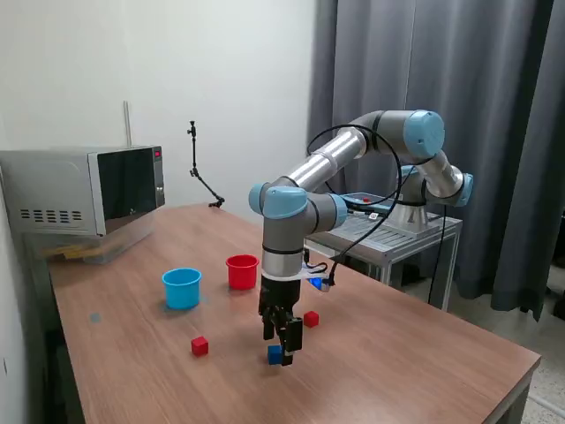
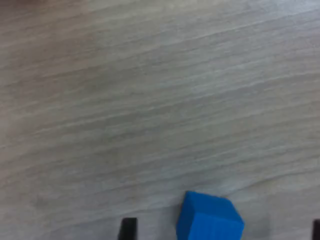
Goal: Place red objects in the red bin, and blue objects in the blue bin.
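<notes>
A dark-blue cube lies on the wooden table, and my gripper stands right over it, low to the surface. In the wrist view the cube sits between my two dark fingertips, touching neither; the gripper is open. Two red cubes rest on the table: one toward the exterior view's left of the gripper, the other just beyond it to the right. The light-blue bin and the red bin stand upright side by side farther back.
A microwave sits at the table's far left corner. A thin black stand rises at the back edge. The arm's base is mounted on a metal cart beyond the table's right side, in front of dark curtains.
</notes>
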